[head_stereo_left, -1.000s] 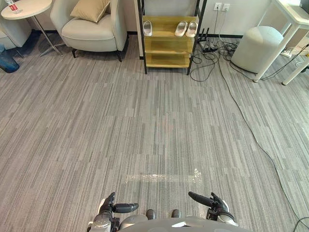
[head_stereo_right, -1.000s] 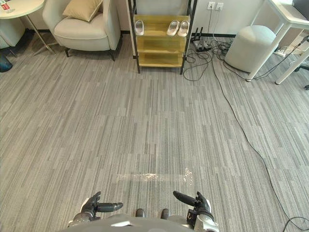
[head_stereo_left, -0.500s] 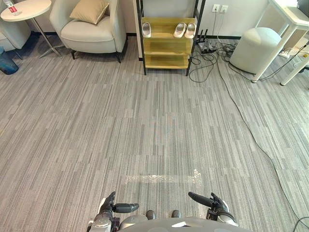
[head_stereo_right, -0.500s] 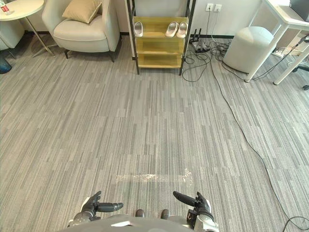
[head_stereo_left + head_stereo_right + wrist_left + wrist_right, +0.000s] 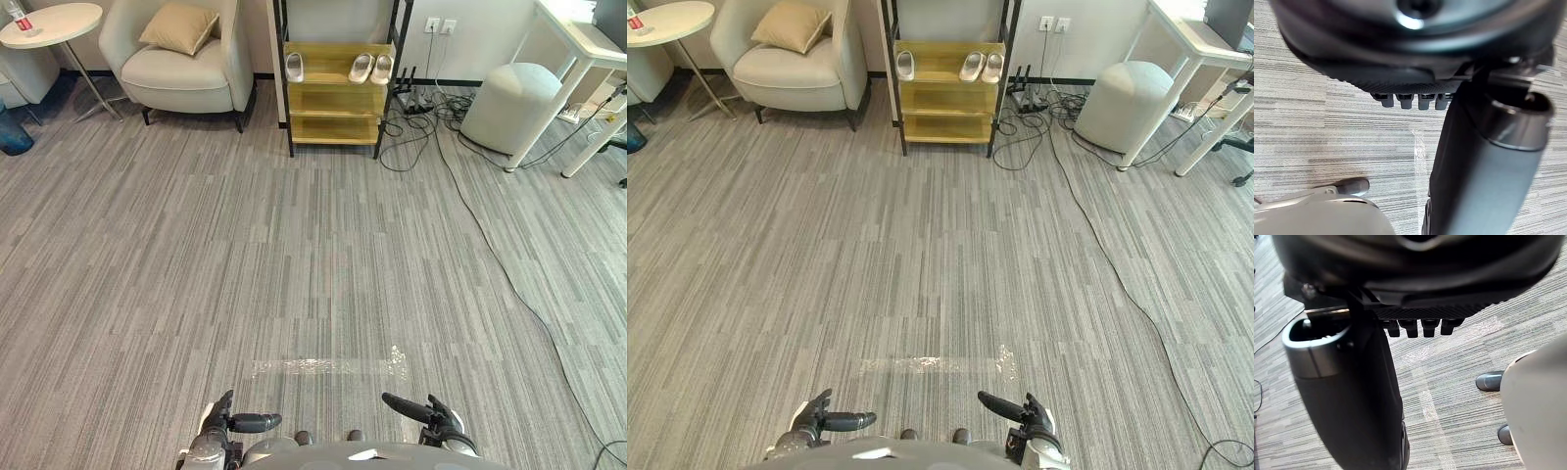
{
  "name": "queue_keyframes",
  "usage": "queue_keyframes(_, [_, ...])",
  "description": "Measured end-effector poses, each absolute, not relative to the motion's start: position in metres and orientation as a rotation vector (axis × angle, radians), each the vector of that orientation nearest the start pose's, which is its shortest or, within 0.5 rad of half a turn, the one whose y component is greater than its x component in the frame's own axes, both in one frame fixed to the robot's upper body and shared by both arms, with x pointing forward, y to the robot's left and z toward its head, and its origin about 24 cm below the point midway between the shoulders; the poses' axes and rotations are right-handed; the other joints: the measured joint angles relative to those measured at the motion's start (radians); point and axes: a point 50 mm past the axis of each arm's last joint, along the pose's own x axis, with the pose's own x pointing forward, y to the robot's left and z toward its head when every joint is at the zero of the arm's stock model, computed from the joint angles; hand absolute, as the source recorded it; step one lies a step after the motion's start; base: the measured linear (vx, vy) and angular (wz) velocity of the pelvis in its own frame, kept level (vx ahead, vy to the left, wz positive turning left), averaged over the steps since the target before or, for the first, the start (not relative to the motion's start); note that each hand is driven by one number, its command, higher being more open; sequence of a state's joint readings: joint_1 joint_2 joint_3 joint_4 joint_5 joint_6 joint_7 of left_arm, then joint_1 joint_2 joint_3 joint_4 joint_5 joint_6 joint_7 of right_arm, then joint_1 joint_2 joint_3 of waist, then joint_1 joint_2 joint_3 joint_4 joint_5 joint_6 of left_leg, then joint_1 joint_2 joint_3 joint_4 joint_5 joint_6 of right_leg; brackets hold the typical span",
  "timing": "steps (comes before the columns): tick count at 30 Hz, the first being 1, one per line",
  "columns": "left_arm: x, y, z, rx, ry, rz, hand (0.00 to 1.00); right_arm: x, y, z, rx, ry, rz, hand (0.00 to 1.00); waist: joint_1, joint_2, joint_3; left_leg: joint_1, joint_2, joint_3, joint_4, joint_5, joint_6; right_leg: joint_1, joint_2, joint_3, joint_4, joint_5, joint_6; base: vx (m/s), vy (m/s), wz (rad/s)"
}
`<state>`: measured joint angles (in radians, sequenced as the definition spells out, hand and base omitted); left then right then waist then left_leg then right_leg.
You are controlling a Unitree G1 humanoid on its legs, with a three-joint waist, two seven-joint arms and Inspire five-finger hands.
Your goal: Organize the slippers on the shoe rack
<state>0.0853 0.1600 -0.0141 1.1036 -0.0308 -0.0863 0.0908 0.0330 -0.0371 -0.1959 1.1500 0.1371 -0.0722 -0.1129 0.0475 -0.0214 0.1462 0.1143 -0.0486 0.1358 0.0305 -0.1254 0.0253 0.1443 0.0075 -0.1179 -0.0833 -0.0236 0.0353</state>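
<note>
slippers on the shoe rack, well apart from left hand and right hand, both slack-fingered, empty

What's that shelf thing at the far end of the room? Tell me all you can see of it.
The rack stands upright on the grey floor, between an armchair and a tangle of cables. It has a thin black frame and three yellowish, wood-looking shelves, one above another. On the upper shelf lie pale slippers: a single slipper at the left, a pair side by side at the right. The two lower shelves look bare.
</note>
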Motion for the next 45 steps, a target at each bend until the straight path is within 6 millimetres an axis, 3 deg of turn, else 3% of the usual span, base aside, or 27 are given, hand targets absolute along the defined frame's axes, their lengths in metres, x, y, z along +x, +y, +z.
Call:
queue_keyframes(3, [0.088,0.217,-0.159,0.163,1.091,0.190,1.00,0.096,-0.193,-0.164,0.126,1.096,-0.390,1.00,0.003,0.002,-0.002,-0.059,0.012,0.020,0.077,-0.046,0.013,-0.043,0.001,0.014,0.038,-0.016,0.003,0.03,0.020,-0.18])
queue_keyframes(6, [0.086,0.217,-0.160,0.153,1.096,0.199,1.00,0.097,-0.196,-0.163,0.132,1.088,-0.404,1.00,0.003,0.005,-0.002,-0.090,0.021,0.030,0.139,-0.093,0.023,-0.153,-0.011,0.004,0.261,-0.123,0.032,0.07,0.047,-0.17])
queue_keyframes(8, [0.085,0.218,-0.160,0.153,1.103,0.202,1.00,0.106,-0.198,-0.160,0.132,1.057,-0.404,1.00,0.003,0.008,0.010,-0.057,0.021,0.045,0.147,-0.112,0.027,-0.301,-0.059,-0.071,0.626,-0.174,0.075,0.08,0.103,-0.20])
queue_keyframes(11, [0.089,0.222,-0.159,0.161,1.098,0.206,1.00,0.111,-0.198,-0.159,0.152,1.035,-0.412,1.00,-0.004,-0.005,0.027,0.002,0.003,0.030,0.134,-0.136,0.053,-0.394,-0.128,-0.145,0.864,-0.205,0.055,0.19,0.114,0.09])
queue_keyframes(12, [0.089,0.222,-0.159,0.162,1.097,0.207,1.00,0.112,-0.198,-0.158,0.154,1.029,-0.415,1.00,-0.009,-0.004,0.027,0.034,0.009,0.005,0.123,-0.151,0.049,-0.412,-0.144,-0.190,0.869,-0.227,0.028,0.17,0.020,0.36])
queue_keyframes(15, [0.094,0.220,-0.158,0.160,1.086,0.210,1.00,0.122,-0.198,-0.155,0.155,1.000,-0.410,1.00,-0.031,0.006,0.034,0.079,0.033,-0.053,0.075,-0.159,0.040,-0.477,-0.136,-0.254,0.713,-0.233,0.001,0.32,-0.061,0.59])
queue_keyframes(18, [0.096,0.214,-0.159,0.147,1.080,0.201,1.00,0.132,-0.201,-0.151,0.147,0.968,-0.407,1.00,-0.043,0.034,0.051,0.124,0.077,-0.085,0.048,-0.184,-0.008,-0.511,-0.077,-0.253,0.511,-0.144,-0.019,0.36,-0.118,0.51])
queue_keyframes(19, [0.095,0.214,-0.159,0.148,1.084,0.202,1.00,0.132,-0.200,-0.151,0.150,0.965,-0.406,1.00,-0.046,0.033,0.051,0.141,0.084,-0.094,0.050,-0.198,-0.031,-0.510,-0.067,-0.248,0.489,-0.065,-0.054,0.60,-0.194,0.39])
queue_keyframes(20, [0.094,0.212,-0.160,0.140,1.089,0.205,1.00,0.135,-0.205,-0.149,0.137,0.959,-0.405,1.00,-0.045,0.053,0.051,0.154,0.115,-0.097,0.088,-0.213,-0.060,-0.481,-0.047,-0.254,0.488,-0.012,-0.099,0.71,-0.240,0.35])
queue_keyframes(21, [0.096,0.210,-0.160,0.136,1.083,0.207,1.00,0.135,-0.205,-0.149,0.138,0.956,-0.406,1.00,-0.044,0.057,0.053,0.141,0.120,-0.097,0.116,-0.210,-0.067,-0.474,-0.044,-0.259,0.483,-0.021,-0.109,0.63,-0.213,0.27])
queue_keyframes(22, [0.099,0.207,-0.159,0.110,1.072,0.210,1.00,0.136,-0.205,-0.148,0.137,0.948,-0.407,1.00,-0.043,0.066,0.056,0.099,0.126,-0.087,0.218,-0.183,-0.107,-0.451,-0.034,-0.262,0.466,-0.042,-0.117,0.46,-0.178,0.10])
queue_keyframes(24, [0.101,0.204,-0.159,0.066,1.061,0.246,1.00,0.131,-0.208,-0.150,0.130,0.967,-0.412,1.00,-0.047,0.089,0.075,-0.056,0.157,-0.090,0.654,-0.075,-0.096,-0.295,-0.006,-0.258,0.338,-0.053,-0.110,0.66,-0.229,0.07])
queue_keyframes(25, [0.104,0.204,-0.157,0.042,1.039,0.269,1.00,0.126,-0.209,-0.151,0.129,0.978,-0.422,1.00,-0.043,0.093,0.086,-0.139,0.202,-0.052,0.879,-0.073,-0.092,-0.210,0.007,-0.255,0.286,-0.060,-0.115,0.61,-0.190,0.03])
queue_keyframes(27, [0.111,0.208,-0.153,0.028,1.001,0.290,1.00,0.124,-0.207,-0.152,0.133,0.980,-0.424,1.00,-0.028,0.079,0.098,-0.224,0.268,0.017,1.034,-0.079,-0.083,-0.128,0.013,-0.241,0.241,-0.069,-0.114,0.44,-0.109,-0.15])
queue_keyframes(30, [0.125,0.210,-0.146,0.010,0.924,0.306,1.00,0.128,-0.201,-0.150,0.148,0.963,-0.419,1.00,-0.002,0.067,0.106,-0.381,0.323,0.072,1.043,-0.104,-0.075,-0.030,0.011,-0.212,0.164,-0.088,-0.088,0.33,-0.012,-0.20])
queue_keyframes(31, [0.129,0.210,-0.144,0.010,0.910,0.305,1.00,0.130,-0.200,-0.150,0.153,0.959,-0.416,1.00,0.004,0.066,0.111,-0.417,0.319,0.076,0.981,-0.123,-0.079,-0.003,0.007,-0.207,0.147,-0.089,-0.086,0.40,0.094,-0.16])
queue_keyframes(32, [0.136,0.213,-0.141,0.020,0.890,0.304,1.00,0.133,-0.195,-0.150,0.164,0.958,-0.411,1.00,0.011,0.045,0.124,-0.457,0.262,0.080,0.787,-0.135,-0.081,0.040,-0.028,-0.200,0.130,-0.104,-0.063,0.48,0.161,-0.20])
queue_keyframes(33, [0.138,0.215,-0.140,0.029,0.883,0.302,1.00,0.135,-0.194,-0.150,0.165,0.959,-0.409,1.00,0.013,0.029,0.130,-0.466,0.193,0.071,0.563,-0.104,-0.092,0.059,-0.066,-0.193,0.131,-0.126,-0.033,0.49,0.196,-0.21])
queue_keyframes(34, [0.138,0.213,-0.140,0.028,0.883,0.298,1.00,0.135,-0.195,-0.150,0.162,0.959,-0.410,1.00,0.015,0.030,0.129,-0.465,0.173,0.065,0.451,-0.069,-0.097,0.064,-0.075,-0.185,0.130,-0.136,-0.021,0.41,0.238,-0.30])
queue_keyframes(35, [0.137,0.208,-0.142,0.030,0.891,0.281,1.00,0.134,-0.200,-0.150,0.149,0.963,-0.417,1.00,0.029,0.053,0.122,-0.465,0.151,0.039,0.268,0.056,-0.096,0.073,-0.074,-0.166,0.125,-0.157,0.008,0.46,0.266,-0.43])
queue_keyframes(36, [0.135,0.208,-0.143,0.029,0.902,0.280,1.00,0.132,-0.201,-0.151,0.142,0.975,-0.422,1.00,0.045,0.058,0.118,-0.446,0.147,0.022,0.254,0.162,-0.081,0.086,-0.073,-0.142,0.123,-0.174,0.024,0.47,0.267,-0.47])
queue_keyframes(37, [0.135,0.210,-0.143,0.031,0.906,0.283,1.00,0.130,-0.198,-0.153,0.147,0.988,-0.418,1.00,0.052,0.054,0.116,-0.438,0.135,0.025,0.249,0.174,-0.033,0.091,-0.083,-0.131,0.122,-0.178,0.021,0.58,0.251,-0.15])
queue_keyframes(38, [0.138,0.218,-0.141,0.039,0.892,0.302,1.00,0.130,-0.185,-0.154,0.168,0.999,-0.392,1.00,0.050,0.001,0.112,-0.447,0.092,0.032,0.260,0.140,-0.010,0.085,-0.121,-0.111,0.126,-0.181,0.014,0.54,0.216,0.18])
queue_keyframes(39, [0.141,0.223,-0.139,0.035,0.885,0.314,1.00,0.129,-0.178,-0.156,0.180,1.011,-0.382,1.00,0.053,-0.025,0.111,-0.458,0.074,0.038,0.321,0.101,0.015,0.092,-0.145,-0.082,0.141,-0.179,0.018,0.53,0.200,0.25])
queue_keyframes(42, [0.131,0.224,-0.143,0.028,0.925,0.328,1.00,0.130,-0.174,-0.156,0.182,1.012,-0.362,1.00,0.068,-0.030,0.105,-0.393,0.085,0.067,0.409,-0.018,0.027,0.073,-0.169,-0.005,0.341,-0.169,0.041,0.34,0.149,-0.25])
queue_keyframes(44, [0.125,0.226,-0.145,0.044,0.948,0.322,1.00,0.132,-0.172,-0.155,0.174,1.003,-0.342,1.00,0.056,-0.033,0.094,-0.320,0.086,0.071,0.369,-0.061,0.024,-0.051,-0.196,0.025,0.657,-0.112,0.172,0.35,0.160,-0.25])
queue_keyframes(45, [0.122,0.228,-0.146,0.067,0.962,0.312,1.00,0.132,-0.171,-0.155,0.176,1.004,-0.335,1.00,0.048,-0.038,0.091,-0.270,0.077,0.070,0.338,-0.074,0.021,-0.148,-0.220,0.032,0.860,-0.091,0.212,0.36,0.096,0.00])
